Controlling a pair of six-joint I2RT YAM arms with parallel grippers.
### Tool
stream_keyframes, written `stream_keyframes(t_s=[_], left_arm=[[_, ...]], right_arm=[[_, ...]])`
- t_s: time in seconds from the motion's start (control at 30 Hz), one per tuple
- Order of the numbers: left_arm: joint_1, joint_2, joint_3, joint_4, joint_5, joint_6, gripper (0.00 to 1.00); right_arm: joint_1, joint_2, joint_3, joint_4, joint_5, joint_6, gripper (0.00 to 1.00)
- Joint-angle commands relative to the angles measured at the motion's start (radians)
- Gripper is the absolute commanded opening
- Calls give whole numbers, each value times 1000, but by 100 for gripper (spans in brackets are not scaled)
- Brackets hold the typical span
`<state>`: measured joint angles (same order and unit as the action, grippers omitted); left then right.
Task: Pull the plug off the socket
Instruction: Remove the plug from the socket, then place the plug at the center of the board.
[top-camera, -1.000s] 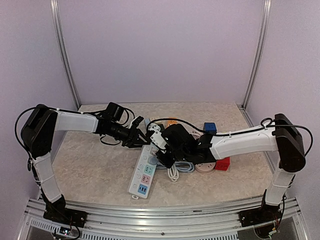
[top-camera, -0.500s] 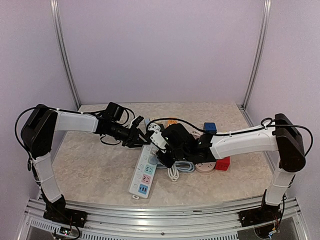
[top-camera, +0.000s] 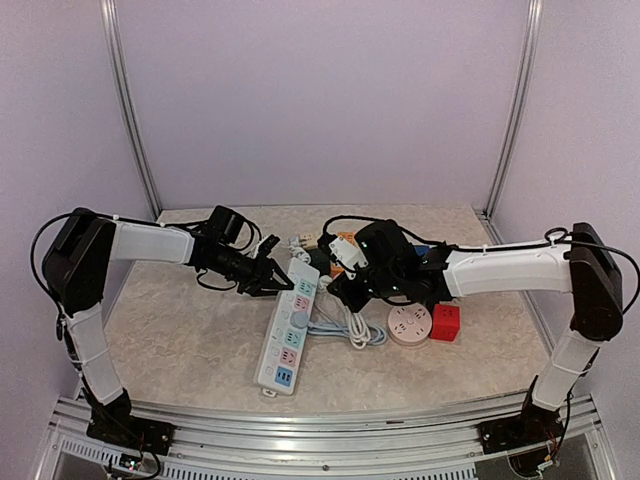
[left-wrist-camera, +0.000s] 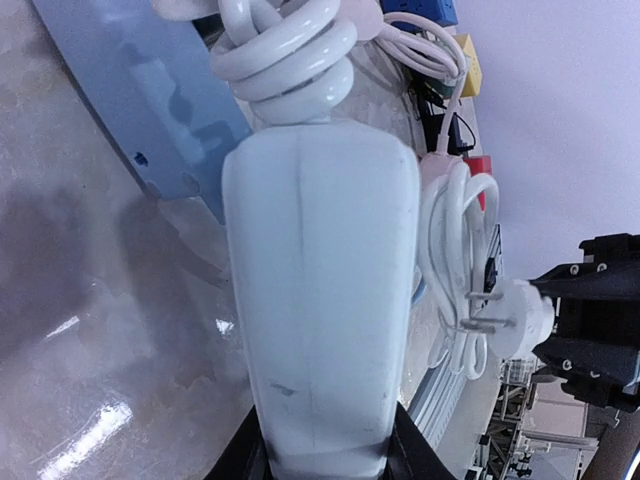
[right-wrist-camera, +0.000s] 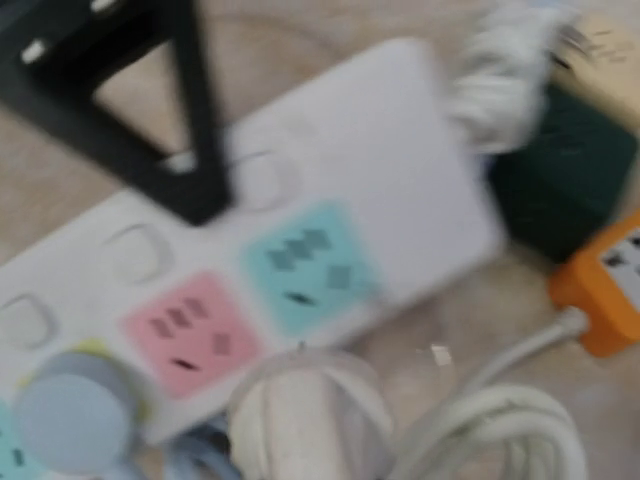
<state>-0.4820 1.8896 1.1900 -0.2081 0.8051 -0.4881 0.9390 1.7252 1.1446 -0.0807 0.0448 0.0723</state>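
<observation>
On the marble-patterned table (top-camera: 180, 330) the white power strip (top-camera: 288, 335) lies lengthwise toward the near edge, its far end pinched in the left gripper (top-camera: 272, 280), whose jaws are drawn in narrow across the strip's width. Beside it a loose coil of white cord (left-wrist-camera: 455, 260) leads to the plug (left-wrist-camera: 512, 318), which hangs in the air just right of the strip, clamped in the right gripper (left-wrist-camera: 548, 318). The right wrist view is smeared, so the grip is probably across the plug's round body, though I cannot be sure. Its three metal pins (left-wrist-camera: 478, 310) show bare and touch no outlet, so the pull itself looks done. To finish well, carry the plug away along the line of its pins rather than sideways, so the cord neither snags nor drags the strip. The left clamp should hold the strip down until the cord hangs slack, and only then should the plug be set down well apart from the outlets
</observation>
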Motion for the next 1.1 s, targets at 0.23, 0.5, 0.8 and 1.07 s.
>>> stream_keyframes(t_s=[0.23, 0.5, 0.8, 1.07], left_arm=[[22, 2, 2, -21, -55, 1, 0], [67, -60, -4, -9, -51, 3, 0], [111, -147, -7, -23, -8, 16, 0], [147, -211, -49, -23, 20, 25, 0]], right_arm=[[-18, -97, 7, 2, 101, 43, 0], [-56, -182, 62, -114, 298, 40, 0], [-178, -133, 48, -157, 320, 11, 0], [-231, -30, 14, -117, 247, 38, 0]])
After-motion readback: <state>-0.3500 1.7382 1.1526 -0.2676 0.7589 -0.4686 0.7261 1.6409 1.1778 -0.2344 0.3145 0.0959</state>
